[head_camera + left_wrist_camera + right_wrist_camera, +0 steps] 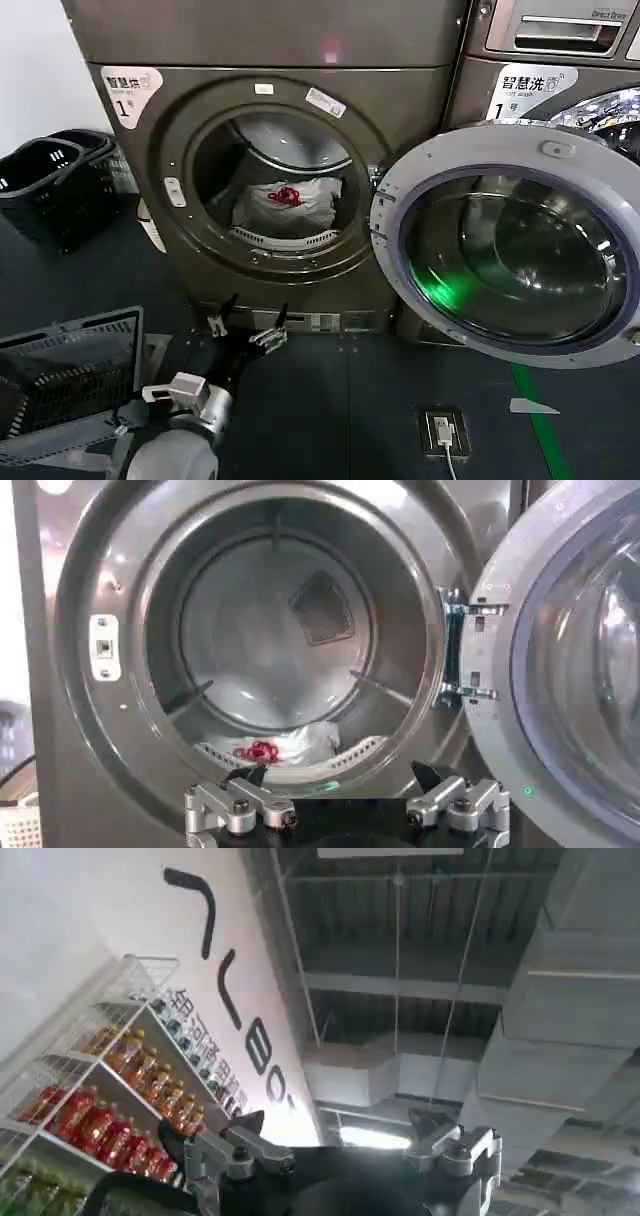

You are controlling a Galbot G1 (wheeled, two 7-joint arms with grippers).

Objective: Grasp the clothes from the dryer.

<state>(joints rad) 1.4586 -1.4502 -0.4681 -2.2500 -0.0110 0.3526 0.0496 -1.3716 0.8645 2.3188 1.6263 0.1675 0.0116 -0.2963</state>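
The dark bronze dryer point(405, 95) stands with its round door point(505, 150) swung open to the right. Inside the steel drum point(250, 630) the clothes point(287, 205) lie at the bottom, a white bundle with a red patch. In the left wrist view the clothes point(290, 745) sit low behind the porthole rim. My left gripper point(252, 315) hovers low in front of the dryer, below the porthole and apart from the clothes. That left gripper point(338, 775) is open and holds nothing. My right gripper point(335, 1120) points up at a ceiling, open and holding nothing.
Black laundry baskets point(50, 180) stand on the floor to the dryer's left. A grey mesh basket point(70, 370) sits beside my left arm. The neighbouring machine point(560, 80) is on the right, behind the open door. A floor socket point(442, 432) and a green line point(540, 420) mark the floor.
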